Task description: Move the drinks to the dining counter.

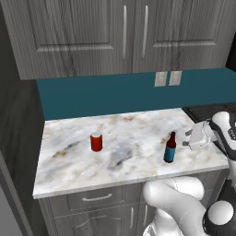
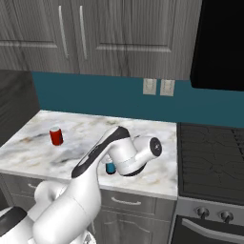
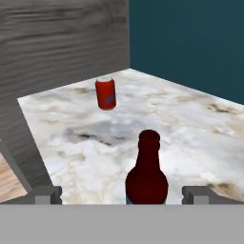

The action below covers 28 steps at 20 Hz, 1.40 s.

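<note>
**Now: gripper level with the bottle, jaws wide apart**

Leftmost on the marble top [image 1: 138, 156] stands the can [image 1: 96, 141], a short red cylinder with a silver lid, upright and well apart from everything else. The slab is glossy white stone with grey-brown veins and smudged dark patches, square-edged over grey wood-grain drawers [image 1: 97, 199] with slim bar handles. Behind it runs a flat matte teal backsplash [image 1: 129, 94], and above that grey wood-grain cabinets [image 1: 92, 32] with recessed panels.

Right of the can, nearer the front edge, the bottle [image 1: 170, 148] stands upright: slim, dark glass, a red neck, a blue label round its lower body. In the hand view its rounded dark-red shoulders and neck rise between the two blocky grey fingertips, which stand wide apart on either side without touching it.

Further right, the gripper [image 1: 188, 138] hangs just beside the bottle, spread and holding nothing, on a smooth white wrist. At the far right lies a black stove [image 2: 212, 162] with cast grates.
</note>
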{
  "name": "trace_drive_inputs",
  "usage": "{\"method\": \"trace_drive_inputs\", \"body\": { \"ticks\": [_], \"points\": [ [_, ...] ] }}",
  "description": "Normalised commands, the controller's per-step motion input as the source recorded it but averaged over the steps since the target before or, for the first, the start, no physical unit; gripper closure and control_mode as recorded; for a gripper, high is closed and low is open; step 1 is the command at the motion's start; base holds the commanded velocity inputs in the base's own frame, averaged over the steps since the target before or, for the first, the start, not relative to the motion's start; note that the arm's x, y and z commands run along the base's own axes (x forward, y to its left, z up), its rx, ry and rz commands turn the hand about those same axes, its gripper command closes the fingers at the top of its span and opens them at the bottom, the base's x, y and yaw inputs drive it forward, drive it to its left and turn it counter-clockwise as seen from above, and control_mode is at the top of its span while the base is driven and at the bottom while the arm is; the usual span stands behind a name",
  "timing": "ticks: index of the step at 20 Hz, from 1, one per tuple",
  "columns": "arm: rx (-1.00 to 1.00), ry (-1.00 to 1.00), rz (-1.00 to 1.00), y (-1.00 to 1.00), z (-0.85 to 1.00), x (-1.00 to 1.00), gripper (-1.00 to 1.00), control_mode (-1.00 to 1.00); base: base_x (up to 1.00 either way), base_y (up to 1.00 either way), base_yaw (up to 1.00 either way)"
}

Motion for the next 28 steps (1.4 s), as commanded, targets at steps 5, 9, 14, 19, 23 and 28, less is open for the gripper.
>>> {"method": "trace_drive_inputs", "body": {
  "ticks": [5,9,14,19,23,28],
  "points": [
    [0.00,0.00,0.00,0.02,-0.09,0.17,-1.00,-1.00,0.00,0.00,0.00],
    [0.00,0.00,0.00,0.05,-0.07,0.13,-1.00,-1.00,0.00,0.00,0.00],
    [0.00,0.00,0.00,0.04,-0.08,0.17,-1.00,-1.00,0.00,0.00,0.00],
    [0.00,0.00,0.00,0.05,-0.12,0.19,-1.00,-1.00,0.00,0.00,0.00],
    [0.00,0.00,0.00,0.06,-0.14,0.22,-1.00,-1.00,0.00,0.00,0.00],
    [0.00,0.00,0.00,0.02,-0.12,0.21,-1.00,-1.00,0.00,0.00,0.00]
  ]
}}
